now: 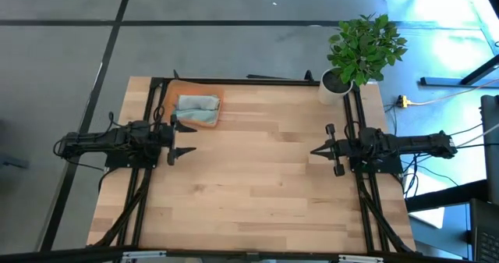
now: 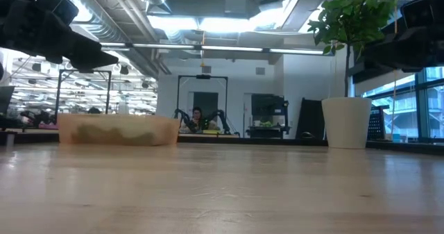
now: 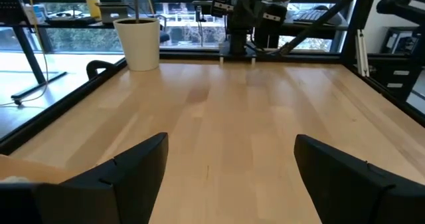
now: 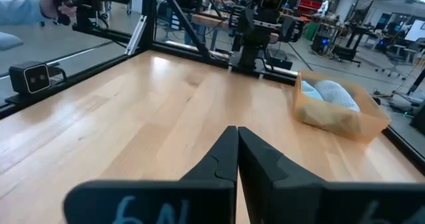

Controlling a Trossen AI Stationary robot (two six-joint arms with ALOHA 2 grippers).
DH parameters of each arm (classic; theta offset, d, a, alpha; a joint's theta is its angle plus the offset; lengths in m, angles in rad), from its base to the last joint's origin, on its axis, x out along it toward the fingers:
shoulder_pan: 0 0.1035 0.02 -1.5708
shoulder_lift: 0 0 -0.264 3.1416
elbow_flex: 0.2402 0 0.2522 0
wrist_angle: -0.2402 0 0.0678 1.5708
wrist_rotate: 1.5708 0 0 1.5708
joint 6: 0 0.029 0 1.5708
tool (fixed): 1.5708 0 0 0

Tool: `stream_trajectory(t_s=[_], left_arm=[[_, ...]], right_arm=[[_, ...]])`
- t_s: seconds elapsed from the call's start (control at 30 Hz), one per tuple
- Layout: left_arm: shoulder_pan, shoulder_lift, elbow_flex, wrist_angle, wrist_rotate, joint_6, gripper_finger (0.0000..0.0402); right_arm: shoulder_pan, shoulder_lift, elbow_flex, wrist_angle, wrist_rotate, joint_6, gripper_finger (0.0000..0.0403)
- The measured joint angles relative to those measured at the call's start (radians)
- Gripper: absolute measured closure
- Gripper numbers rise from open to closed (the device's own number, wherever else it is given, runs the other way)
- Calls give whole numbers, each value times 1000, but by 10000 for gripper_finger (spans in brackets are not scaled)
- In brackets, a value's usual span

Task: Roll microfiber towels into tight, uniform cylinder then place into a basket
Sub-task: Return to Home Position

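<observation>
— Wooden tabletop point(image 1: 257, 185) under bright ceiling lights, with a long workshop room behind it. Where does the basket sit?

— The orange basket point(image 1: 171, 101) stands in the far left corner of the table. It is well apart from the white plant pot point(image 1: 334, 87) in the far right corner, which carries a leafy green plant point(image 1: 366, 43).

— And the microfiber towels?

— Both microfiber towels point(image 1: 198, 109) lie inside the basket, touching each other. The paler grey-green one is toward the far wall and the teal-blue one toward the near wall. I cannot tell how tightly they are rolled.

— What about the left gripper?

— The left gripper point(image 1: 187, 138) hovers on the left side of the table, just on the near side of the basket, and points right toward the table's middle. Its fingers point(image 3: 126, 177) are spread wide and hold nothing; only bare wood shows between them.

— And the right gripper?

— The right gripper point(image 1: 314, 151) hangs at the right side, about level with the left one and pointing left toward it, well apart from it. Its fingers point(image 4: 219, 157) are pressed together at the tips, with nothing caught between them.

— Is anyone in the room?

— A person point(image 2: 198, 116) sits far behind the table. A light blue sleeve point(image 4: 20, 10) also shows off the table in the right wrist view.
</observation>
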Motion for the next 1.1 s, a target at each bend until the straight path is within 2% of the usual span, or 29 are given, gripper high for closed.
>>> stream_trajectory(t_s=[0.17, 0.43, 0.7, 1.1], left_arm=[[0, 0, 0, 0, 0, -3, 85], [0, 0, 0, 0, 0, -113, 85], [0, 0, 0, 0, 0, -106, 85], [0, 0, 0, 0, 0, -106, 85]], right_arm=[[0, 0, 0, 2, 2, -9, 389], [0, 0, 0, 2, 5, -172, 389], [0, 0, 1, 2, 2, -104, 389], [0, 0, 1, 2, 2, -107, 389]])
